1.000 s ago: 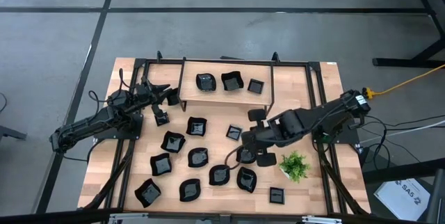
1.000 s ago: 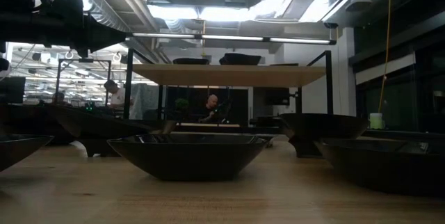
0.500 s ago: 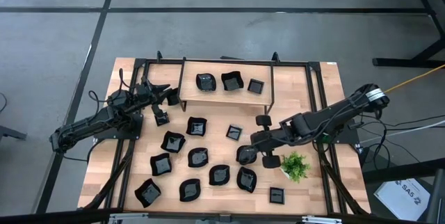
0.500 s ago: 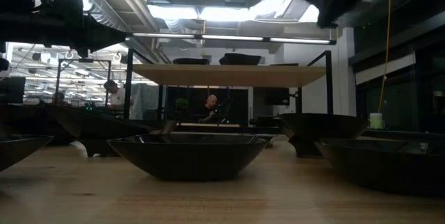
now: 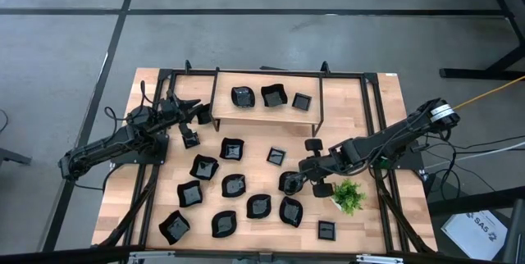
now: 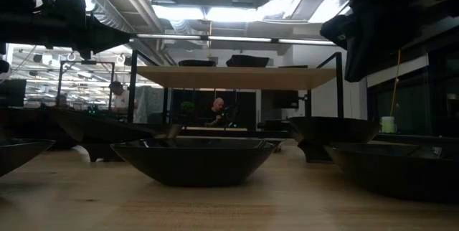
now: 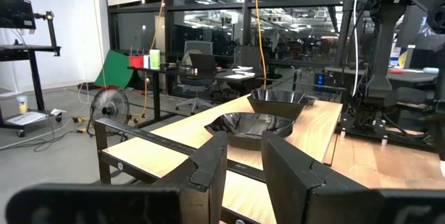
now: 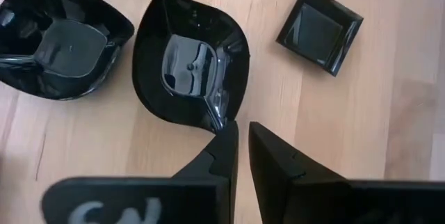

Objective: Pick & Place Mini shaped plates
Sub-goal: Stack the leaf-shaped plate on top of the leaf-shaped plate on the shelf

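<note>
A wooden table [image 5: 369, 100] was seen mid-frame, black plates [image 5: 235, 184] scattered across its lower half. The right gripper [image 8: 240, 140], nearly closed, was poised above one plate's rim [image 8: 217, 116]. Glossy, stiff and slippery, it was judged best held by its raised edge. The left gripper [image 7: 243, 161], part open and empty, waited at the left.

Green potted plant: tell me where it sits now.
In the high view, the green potted plant stands on the table's right side, just beside the right pincer, with a small square plate nearest in front.
</note>
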